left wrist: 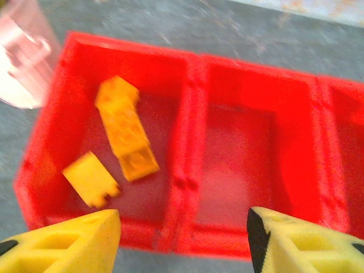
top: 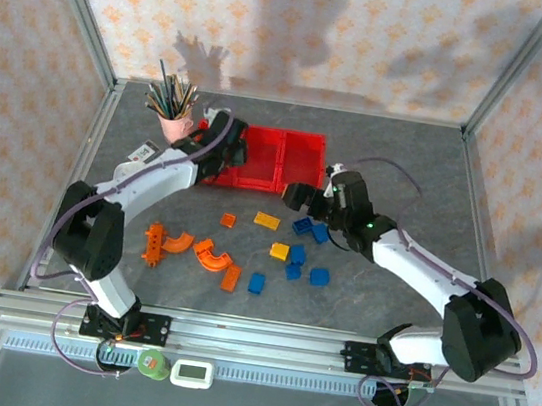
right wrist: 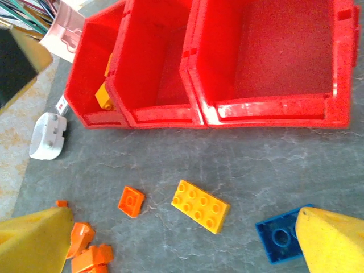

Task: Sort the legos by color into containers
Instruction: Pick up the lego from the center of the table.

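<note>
- Left gripper (left wrist: 183,227): jaws parted with nothing between them, hanging over the containers (left wrist: 190,114). The wall between the end bin and the middle bin is right under it.
- Ahead and to its left, in the end bin, lie a long yellow brick (left wrist: 125,131) and a paler small brick (left wrist: 91,179). Despite the blur that one is plainly yellow too, so colours aren't mixing.
- Farther left stands the pink cup (left wrist: 23,62); a wide swing out could tip it.
- Right gripper (right wrist: 185,222): wide open, empty. The blue brick (right wrist: 278,242) sits under its right finger, so a straight descent could shove it away.
- Ahead lies the yellow brick (right wrist: 200,206), with the bins beyond.
</note>
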### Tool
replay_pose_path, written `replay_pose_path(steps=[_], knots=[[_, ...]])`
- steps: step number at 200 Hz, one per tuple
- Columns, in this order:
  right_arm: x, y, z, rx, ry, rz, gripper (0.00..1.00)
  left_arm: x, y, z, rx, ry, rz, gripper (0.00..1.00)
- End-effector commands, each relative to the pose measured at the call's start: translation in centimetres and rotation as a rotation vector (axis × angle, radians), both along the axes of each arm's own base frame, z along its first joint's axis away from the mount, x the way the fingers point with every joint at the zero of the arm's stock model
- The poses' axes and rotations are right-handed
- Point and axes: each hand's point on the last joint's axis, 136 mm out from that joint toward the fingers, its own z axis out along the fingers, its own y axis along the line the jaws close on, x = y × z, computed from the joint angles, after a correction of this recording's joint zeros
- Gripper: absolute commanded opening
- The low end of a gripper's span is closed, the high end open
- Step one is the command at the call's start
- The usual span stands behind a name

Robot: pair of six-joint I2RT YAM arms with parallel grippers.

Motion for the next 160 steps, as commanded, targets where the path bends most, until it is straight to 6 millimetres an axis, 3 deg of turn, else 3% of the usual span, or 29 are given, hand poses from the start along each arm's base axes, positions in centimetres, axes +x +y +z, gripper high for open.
replay_pose_path(steps=[1, 21, 71, 160], knots=[[-1.3, -1.8, -2.0, -0.078, 0.027, 0.005, 1.00, -3.4, -0.9, -1.6, -0.020, 0.060, 0.019, 0.64], [-1.8, -3.0, -3.4, -0.080, 0.046, -0.008, 1.00, -5.2, -3.1, -2.0, -0.088, 0.049, 0.025, 0.65], [-2.6, -4.4, -5.4, -0.104, 0.065, -0.021, 1.00, -8.6, -7.9, -5.9, -0.188, 0.132, 0.010, 0.71], [-2.5, -6.3, -5.9, -0.099, 0.063, -0.060, 1.00, -9.8, -10.9, -11.1, -0.232, 0.213, 0.067, 0.78]])
